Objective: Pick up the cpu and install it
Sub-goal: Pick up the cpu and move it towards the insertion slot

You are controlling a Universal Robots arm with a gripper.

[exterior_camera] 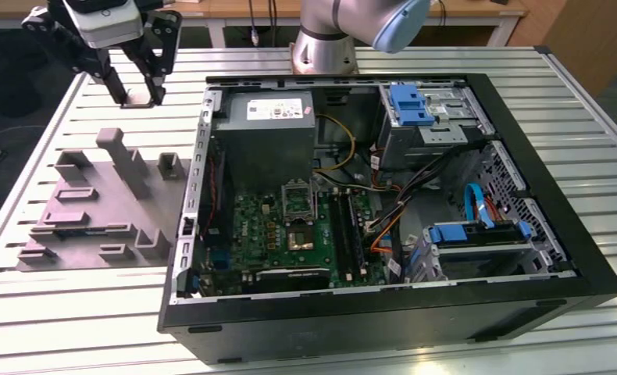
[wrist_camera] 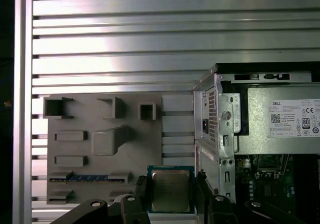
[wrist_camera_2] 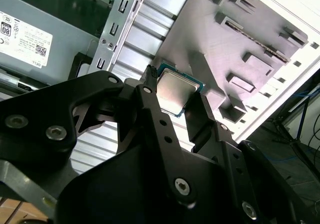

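Claw [wrist_camera: 171, 186] clamps the cpu [wrist_camera_2: 179, 92] by two opposite edges, and holds the chip in the air over the bench [wrist_camera: 100, 44], near the grey fixture plate [wrist_camera: 80, 149] and beside the computer case [wrist_camera: 220, 114]. It looks light, stiff and smooth-topped, probably fragile underneath, so the edges seem the safest hold.

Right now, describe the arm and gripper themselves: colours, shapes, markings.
The arm is a silvery-grey tube with a rounded pale-blue joint cap. The gripper has a white and grey body carrying black jaws built from flat linked bars. In both wrist views these bars are matte black, dotted with silver screw heads and small round holes.
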